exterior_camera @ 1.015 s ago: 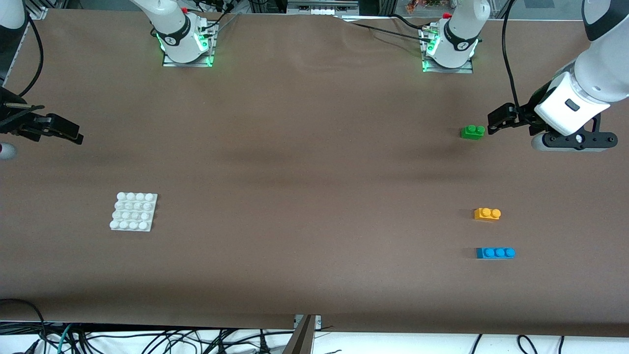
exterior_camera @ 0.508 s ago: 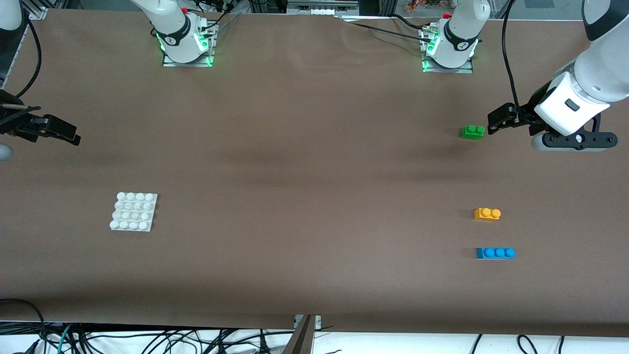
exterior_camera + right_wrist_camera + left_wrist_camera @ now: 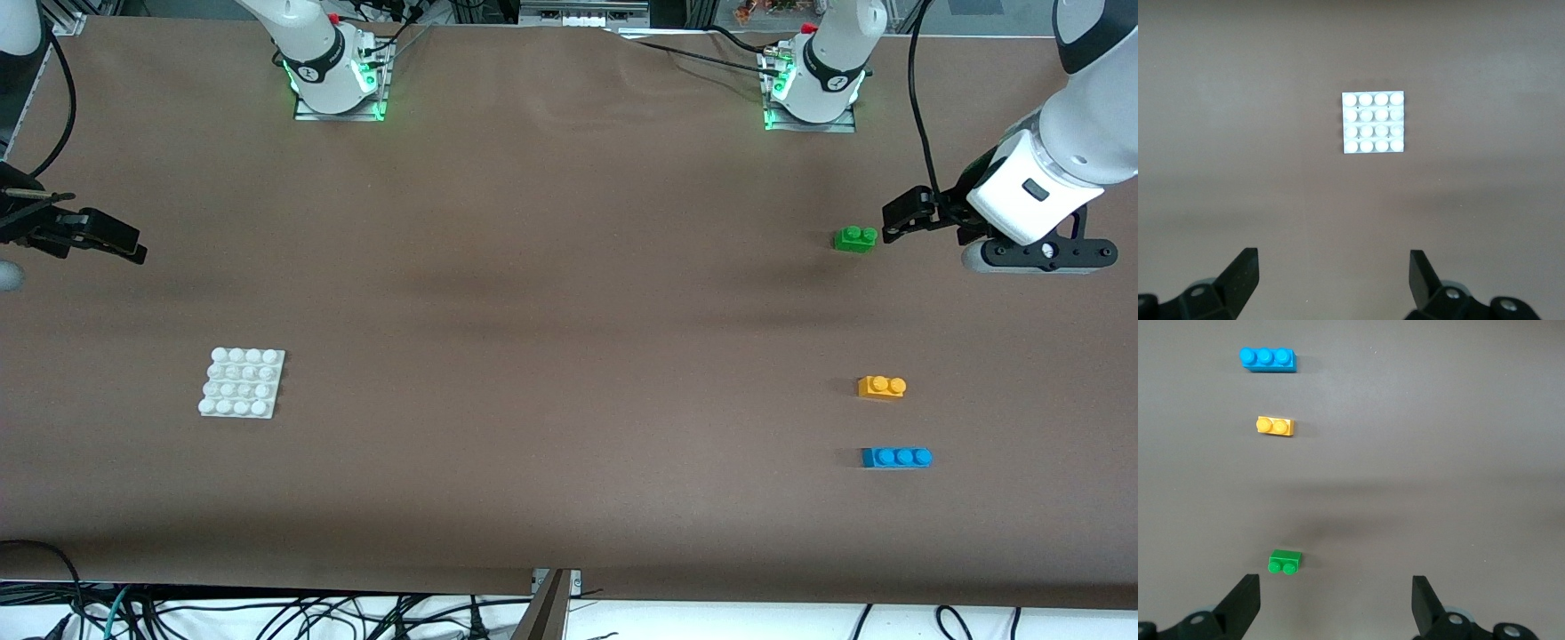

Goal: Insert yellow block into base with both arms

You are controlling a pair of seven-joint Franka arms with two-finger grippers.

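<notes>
Yellow block (image 3: 881,387) on bench (image 3: 551,311) at left arm's end, between green brick (image 3: 855,238) and blue brick (image 3: 896,457). Base (image 3: 242,383) at right arm's end, well apart. Left end effector (image 3: 1336,603) wide open, empty, over green brick area; right end effector (image 3: 1334,277) wide open, empty, raised with base in sight. Likely staging: one arm per part.

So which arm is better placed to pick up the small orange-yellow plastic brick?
Probably the left. The left gripper hangs open at the small orange-yellow plastic brick's end of the table, beside the green brick. The right gripper, also open, waits near the flat white studded base.
</notes>
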